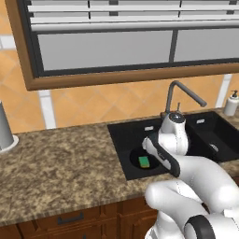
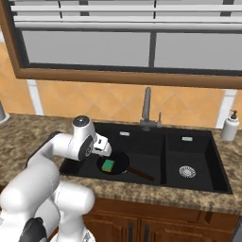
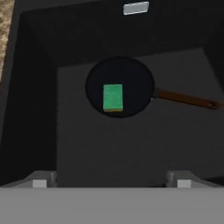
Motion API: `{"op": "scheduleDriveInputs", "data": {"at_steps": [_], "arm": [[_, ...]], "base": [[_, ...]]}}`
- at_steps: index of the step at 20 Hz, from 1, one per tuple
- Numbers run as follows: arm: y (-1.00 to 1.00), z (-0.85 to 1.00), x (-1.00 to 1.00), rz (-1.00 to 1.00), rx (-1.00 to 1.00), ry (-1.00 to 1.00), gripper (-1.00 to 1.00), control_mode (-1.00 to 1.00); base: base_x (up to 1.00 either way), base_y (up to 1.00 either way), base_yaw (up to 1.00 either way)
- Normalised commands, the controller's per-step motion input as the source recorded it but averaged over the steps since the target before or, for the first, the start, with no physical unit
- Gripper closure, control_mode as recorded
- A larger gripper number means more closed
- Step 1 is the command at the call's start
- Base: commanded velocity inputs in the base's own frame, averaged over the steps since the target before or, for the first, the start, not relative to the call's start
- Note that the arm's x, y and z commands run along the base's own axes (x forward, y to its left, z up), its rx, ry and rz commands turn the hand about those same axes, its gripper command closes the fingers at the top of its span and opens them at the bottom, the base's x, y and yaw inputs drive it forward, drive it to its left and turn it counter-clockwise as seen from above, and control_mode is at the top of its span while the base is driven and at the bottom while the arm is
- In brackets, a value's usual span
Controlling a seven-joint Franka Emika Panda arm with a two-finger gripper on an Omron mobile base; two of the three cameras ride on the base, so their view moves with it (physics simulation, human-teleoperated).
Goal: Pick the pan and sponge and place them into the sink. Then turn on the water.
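Arm bends forward over the sink [image 1: 122,140] in the left base view, wrist above the sponge [image 1: 144,162]. Right base view: gripper [image 2: 103,147] hangs over the wide basin beside the pan [image 2: 122,161], sponge inside it, tap [image 2: 147,108] behind. Hand view: fingertips [image 3: 40,180] spread wide, holding nothing, looking straight down.

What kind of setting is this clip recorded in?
A rendered home-style kitchen, by the look of it: a black double-basin sink set in a speckled stone counter, a tall grey tap in front of tan wall tiles, and wooden cabinets below. A pan holding a sponge lies in the wide basin.
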Motion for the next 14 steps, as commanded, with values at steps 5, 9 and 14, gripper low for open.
{"op": "scheduleDriveInputs", "data": {"at_steps": [5, 9, 14], "arm": [[0.0, 0.0, 0.0, 0.0, 0.0, 0.0, -1.0, 1.0], [0.0, 0.0, 0.0, 0.0, 0.0, 0.0, -1.0, 1.0], [0.0, 0.0, 0.0, 0.0, 0.0, 0.0, -1.0, 1.0]], "base": [[-0.6, -0.98, 0.0], [-0.01, -0.92, 0.01], [0.46, -0.61, 0.19]]}}
